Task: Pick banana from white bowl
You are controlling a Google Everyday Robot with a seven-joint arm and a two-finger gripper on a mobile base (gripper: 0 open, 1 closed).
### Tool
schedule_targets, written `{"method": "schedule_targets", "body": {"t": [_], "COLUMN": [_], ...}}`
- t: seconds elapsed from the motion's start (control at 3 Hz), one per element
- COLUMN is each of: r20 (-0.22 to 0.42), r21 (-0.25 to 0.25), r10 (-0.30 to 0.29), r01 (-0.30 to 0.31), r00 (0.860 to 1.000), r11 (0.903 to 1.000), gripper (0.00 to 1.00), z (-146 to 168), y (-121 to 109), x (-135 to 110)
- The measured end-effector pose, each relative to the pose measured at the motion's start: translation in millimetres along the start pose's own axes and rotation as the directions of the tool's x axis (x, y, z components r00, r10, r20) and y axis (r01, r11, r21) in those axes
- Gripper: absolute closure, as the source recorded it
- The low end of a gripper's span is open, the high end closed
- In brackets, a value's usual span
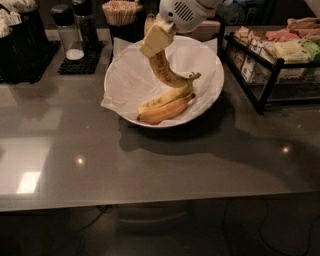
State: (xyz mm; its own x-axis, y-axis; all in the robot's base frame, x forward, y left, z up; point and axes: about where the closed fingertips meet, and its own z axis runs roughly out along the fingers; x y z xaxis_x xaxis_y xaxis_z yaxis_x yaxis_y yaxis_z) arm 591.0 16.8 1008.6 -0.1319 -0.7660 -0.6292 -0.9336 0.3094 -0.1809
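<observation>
The speckled yellow banana (164, 69) hangs steeply from my gripper (156, 39), its stem end low at the right, just above the other fruit. The gripper is shut on the banana's upper end, above the bowl's middle. The white bowl (212, 92), lined with crumpled white paper, sits on the grey counter. A paler yellow banana (165, 97) and an orange-yellow banana (167, 110) lie in the bowl's front part.
A black wire rack of wrapped snacks (280, 60) stands right of the bowl. Shakers on a black mat (75, 37) and a cup of wooden sticks (120, 12) stand behind. The grey counter (150, 165) stretches in front.
</observation>
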Motion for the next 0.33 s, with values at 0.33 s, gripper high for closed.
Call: {"method": "schedule_targets", "body": {"t": [0.33], "r20": [0.001], "r21": [0.002], "r10": [-0.002], "r01": [0.002], "r00": [1.000], "r11": [1.0000], "gripper": [1.00], "z": [-1.1], "y": [0.5], "x": [-0.8]}}
